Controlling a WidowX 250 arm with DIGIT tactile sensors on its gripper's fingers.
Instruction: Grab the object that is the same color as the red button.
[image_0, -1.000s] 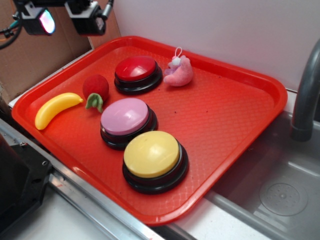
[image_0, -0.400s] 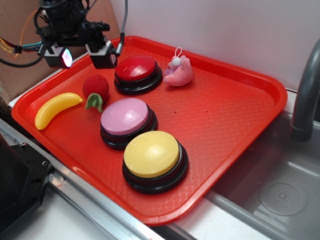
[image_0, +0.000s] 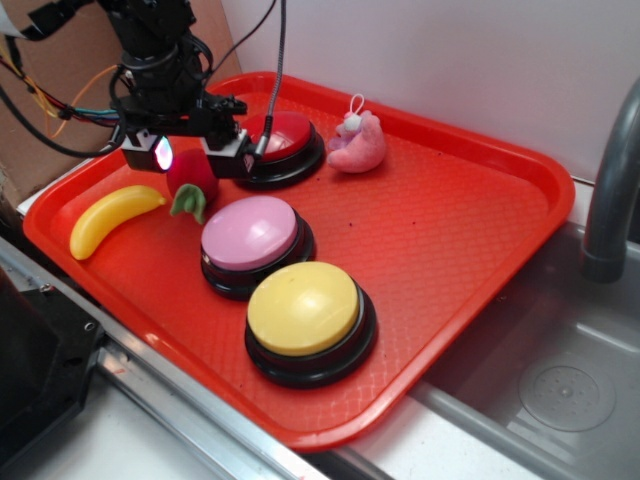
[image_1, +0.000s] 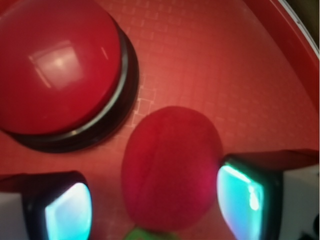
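The gripper (image_0: 190, 153) is dropping from high above the tray's back corner to straddle the red toy fruit (image_1: 170, 167), jaws spread wide, one pad (image_1: 67, 210) on each side, nothing clasped yet. The fruit is sitting on the orange tray (image_0: 450, 240) just beside the red button (image_1: 55, 65). Closing looks like the next move.
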